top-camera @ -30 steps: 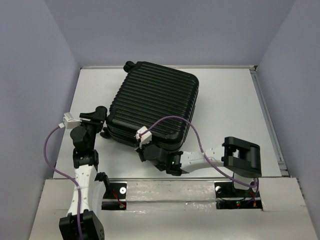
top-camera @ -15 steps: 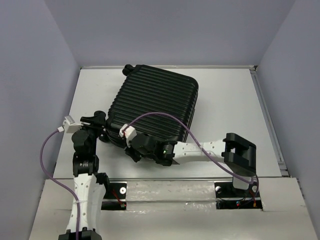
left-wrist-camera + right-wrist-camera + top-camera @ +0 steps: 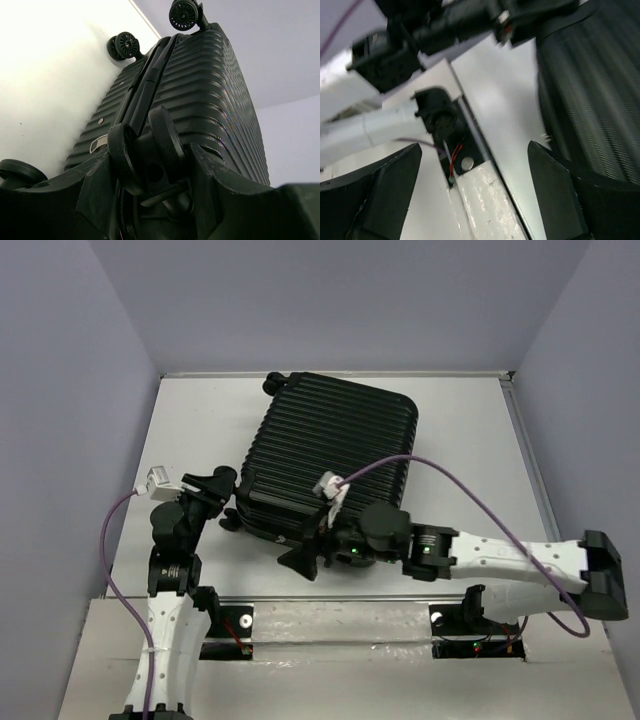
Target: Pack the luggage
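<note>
Luggage (image 3: 330, 455) lay closed, flat on surface (image 3: 460, 440); nothing loose visible. Packing looked done, zip unclear. Left tool (image 3: 150, 167) straddled corner wheel (image 3: 145, 150), grip uncertain. Right tool (image 3: 472, 172) spread wide, empty.

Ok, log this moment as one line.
luggage: closed, flat on table | left gripper: jaws straddle a wheel, grip unclear | right gripper: open, empty, beside luggage

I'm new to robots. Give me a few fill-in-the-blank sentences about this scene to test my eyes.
The luggage lies on the table with its shell ____.
A ____ of the luggage sits between the left gripper's fingers.
The right gripper has its jaws ____, holding nothing.
Missing: closed; wheel; open.
</note>
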Robot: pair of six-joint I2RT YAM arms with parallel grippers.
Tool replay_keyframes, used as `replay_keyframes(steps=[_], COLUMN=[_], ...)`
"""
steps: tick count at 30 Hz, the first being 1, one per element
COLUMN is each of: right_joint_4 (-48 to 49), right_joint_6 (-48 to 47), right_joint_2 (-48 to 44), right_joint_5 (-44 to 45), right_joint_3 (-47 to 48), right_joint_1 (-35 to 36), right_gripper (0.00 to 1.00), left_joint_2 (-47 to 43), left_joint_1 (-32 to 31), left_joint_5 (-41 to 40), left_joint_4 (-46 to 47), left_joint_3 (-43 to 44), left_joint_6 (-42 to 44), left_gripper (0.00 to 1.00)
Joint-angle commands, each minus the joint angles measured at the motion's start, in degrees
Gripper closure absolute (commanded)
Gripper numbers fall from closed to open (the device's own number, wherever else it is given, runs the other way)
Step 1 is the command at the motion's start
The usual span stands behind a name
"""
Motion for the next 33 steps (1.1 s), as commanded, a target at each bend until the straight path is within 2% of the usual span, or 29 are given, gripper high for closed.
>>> replay_keyframes(steps=[1,3,5,6,7,8,11,12,18,22,25,26,27,29,30,32,33], right_joint_4=[-5.98,-8.46,-14.43,-17.06,-18.04,-18.75,-19.28,-19.37,-13.84,-10.68,-10.75,-11.02,-12.76,-16.71,-20.47,-23.05,-23.84], right_joint_6=[2.30,2.57,3.35,3.62,3.89,4.15,4.50,4.50,3.45,1.18,-0.24,-1.29,-1.56,-2.70,-2.70,-2.53,-2.18], right_joint_2=[-13.86,-17.93,-21.80,-22.60,-23.13,-23.40,-21.57,-18.25,-3.74,11.35,19.64,25.23,28.25,34.92,41.05,47.40,47.44], right_joint_5=[20.05,25.35,32.02,32.40,31.54,27.61,17.23,14.42,-3.06,-15.18,-21.36,-25.56,-27.17,-33.66,-34.91,-36.32,-36.41], right_joint_3=[-3.20,-4.25,-4.87,-5.39,-5.66,-5.92,-6.37,-5.93,0.22,9.43,21.20,24.89,33.10,43.33,53.39,61.62,64.88], right_joint_1=[-6.47,-11.06,-20.10,-23.53,-27.22,-34.39,-42.87,-46.73,-48.26,-48.26,-48.26,-48.78,-48.79,-49.31,-49.31,-49.31,-49.92], right_gripper=[0.06,0.04,0.01,0.00,0.00,0.00,0.00,0.00,0.00,0.01,0.02,0.03,0.03,0.03,0.04,0.03,0.03], left_joint_2=[-1.22,-1.74,-2.44,-3.23,-3.68,-4.12,-6.05,-6.84,-11.14,-12.38,-13.78,-14.22,-15.10,-15.72,-15.81,-15.55,-15.20], left_joint_1=[-1.08,-1.08,-1.17,-1.17,-1.17,-3.00,-3.71,-4.24,-6.79,-9.33,-10.04,-10.39,-10.48,-10.84,-10.92,-11.36,-11.45], left_joint_5=[8.38,8.38,8.38,8.47,8.73,8.64,8.73,8.82,11.28,12.95,14.18,14.79,15.14,16.29,16.55,17.51,17.69], left_joint_4=[-0.37,-1.25,-1.60,-1.78,-1.78,-1.78,-1.60,-1.34,0.24,0.24,0.15,0.24,0.24,0.24,0.50,1.38,1.73], left_joint_3=[2.12,2.56,2.56,2.56,2.56,2.56,2.39,2.30,1.68,1.25,0.19,-0.16,-0.51,-0.78,-0.86,-1.04,-1.04], left_joint_6=[9.65,10.79,11.40,11.75,11.76,11.76,11.84,11.76,11.67,10.88,9.65,9.30,8.77,8.42,8.42,8.42,8.42], left_gripper=[0.94,0.94,0.94,0.94,0.94,0.94,0.94,0.94,0.94,0.94,0.94,0.94,0.94,0.94,0.94,0.94,0.94])
